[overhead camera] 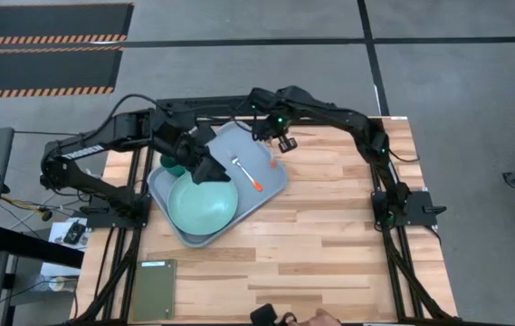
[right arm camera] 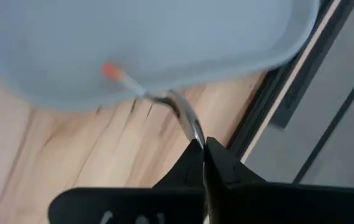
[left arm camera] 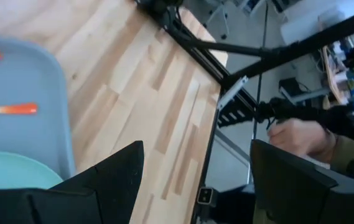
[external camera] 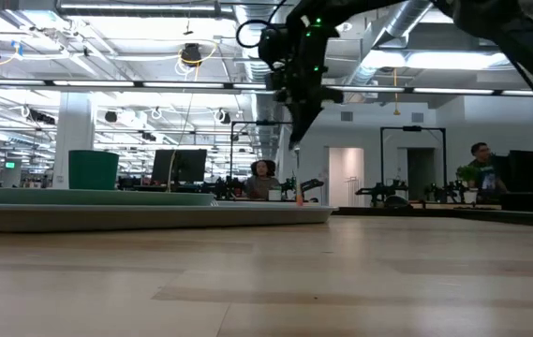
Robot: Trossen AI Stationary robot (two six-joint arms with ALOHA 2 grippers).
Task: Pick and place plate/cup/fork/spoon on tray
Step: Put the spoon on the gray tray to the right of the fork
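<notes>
The grey-blue tray (overhead camera: 271, 186) lies left of the table's middle. On it are the mint-green plate (overhead camera: 203, 206), the dark green cup (overhead camera: 175, 168), partly hidden by my left arm, and a silver utensil (overhead camera: 246, 173) with an orange end. My left gripper (left arm camera: 195, 180) is open and empty above the tray, by the plate. My right gripper (overhead camera: 280, 142) is over the tray's far right edge, shut on a second orange-ended silver utensil (right arm camera: 164, 99). Whether that one is the fork or the spoon, I cannot tell. My right gripper pinches the utensil's metal end (right arm camera: 193, 135) between its two fingertips, coming from above and pointing down. The utensil hangs below the fingers with its orange end (external camera: 298, 197) lowest, over the tray's rim. Whether that end touches the tray, I cannot tell.
A dark olive-green flat rectangle (overhead camera: 153, 290) lies at the table's near left corner. A person's hand (overhead camera: 316, 319) shows at the near edge, and also in the left wrist view (left arm camera: 301, 137). Bare wood stretches right of the tray (overhead camera: 329, 226).
</notes>
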